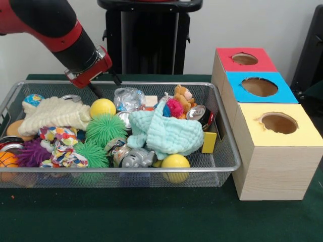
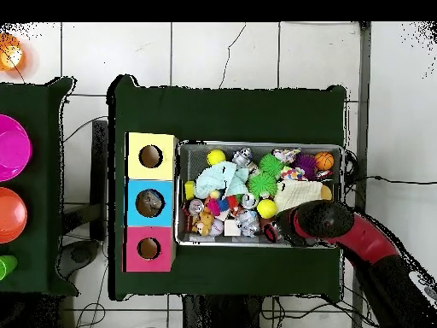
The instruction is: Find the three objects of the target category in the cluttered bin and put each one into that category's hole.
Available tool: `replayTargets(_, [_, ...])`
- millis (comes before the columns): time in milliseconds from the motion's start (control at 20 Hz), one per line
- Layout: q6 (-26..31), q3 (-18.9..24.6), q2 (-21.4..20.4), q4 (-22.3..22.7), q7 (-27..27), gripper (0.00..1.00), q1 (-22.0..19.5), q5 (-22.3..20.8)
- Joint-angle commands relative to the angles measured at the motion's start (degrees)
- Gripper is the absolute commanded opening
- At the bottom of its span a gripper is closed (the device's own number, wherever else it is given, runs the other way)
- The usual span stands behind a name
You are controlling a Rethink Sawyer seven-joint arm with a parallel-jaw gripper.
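Observation:
The silver wire-mesh bin (image 1: 126,170) is full of toys; it also shows in the overhead view (image 2: 260,145). One crushed clear plastic bottle (image 1: 129,98) lies at the bin's far side, and shows from above too (image 2: 248,222). I see no other clear bottle; any others are hidden under the clutter. My gripper (image 1: 107,88) hangs over the bin's far rim, just left of that bottle, open and empty. From above the gripper (image 2: 275,231) is beside the bottle. The blue-topped hole (image 1: 259,86) is the middle box on the right (image 2: 150,202).
The red-topped hole (image 1: 245,59) and yellow-topped hole (image 1: 278,122) flank the blue one. The bin holds a mint cloth (image 1: 169,133), a cream knit cloth (image 1: 53,115), green spiky balls (image 1: 105,128), yellow balls (image 1: 103,107), a silver toy animal (image 1: 137,159) and a crushed can (image 1: 197,112).

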Motion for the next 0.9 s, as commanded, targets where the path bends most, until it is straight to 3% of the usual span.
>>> replayTargets(50, [2.8, -0.7, 4.9, -8.6, 2.6, 1.00, -0.4, -0.7])
replayTargets(900, [0.2, -1.9, 9.4, -8.7, 2.7, 1.00, -1.1, -2.3])
